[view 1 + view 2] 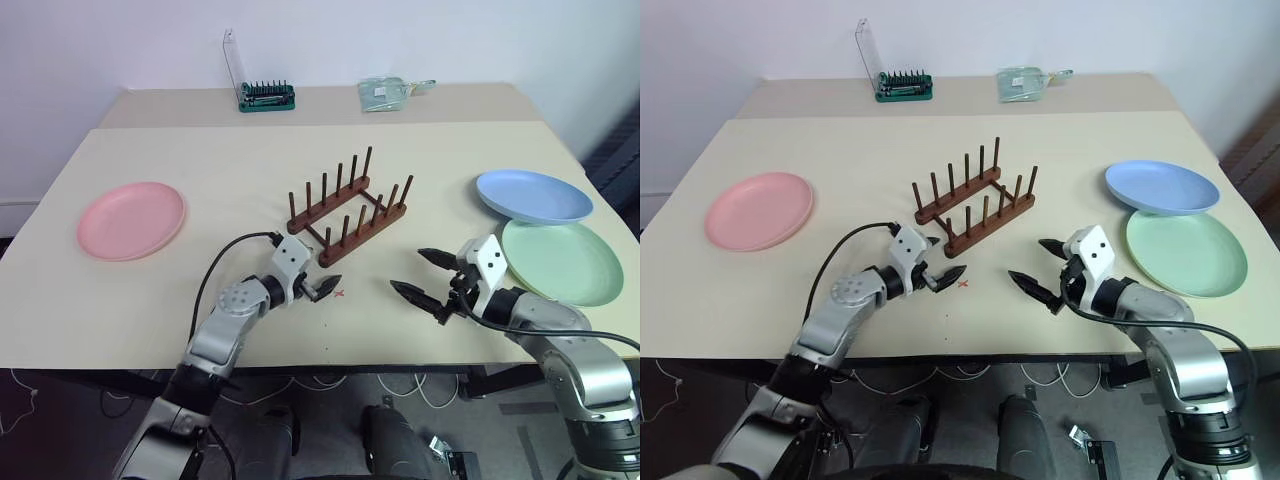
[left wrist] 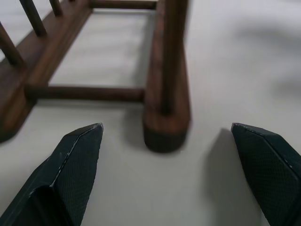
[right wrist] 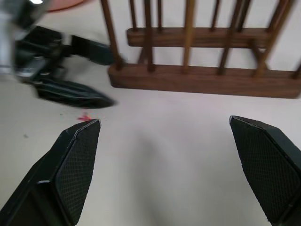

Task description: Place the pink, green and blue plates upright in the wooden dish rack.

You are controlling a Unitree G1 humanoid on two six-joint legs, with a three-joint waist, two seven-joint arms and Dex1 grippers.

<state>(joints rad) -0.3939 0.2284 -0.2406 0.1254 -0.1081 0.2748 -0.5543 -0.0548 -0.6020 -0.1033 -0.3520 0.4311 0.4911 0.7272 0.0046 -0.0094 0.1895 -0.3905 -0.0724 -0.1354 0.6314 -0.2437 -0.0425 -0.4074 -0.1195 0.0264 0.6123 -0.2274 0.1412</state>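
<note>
Pink plate [image 1: 131,219], dark-brown rack [image 1: 347,212]

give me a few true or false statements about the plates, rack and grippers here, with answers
1. The wooden dish rack holds no plates. True.
2. The pink plate sits on the robot's right side of the table. False: it lies flat on the left; the blue plate and green plate are on the right.
3. The blue plate overlaps the green plate's far edge. True.
4. The left gripper is shut on a plate. False: its fingers are apart and empty, just in front of the rack's near end.
5. The right gripper is open and holds nothing. True.
6. The green plate stands upright. False: it lies flat on the table.
</note>
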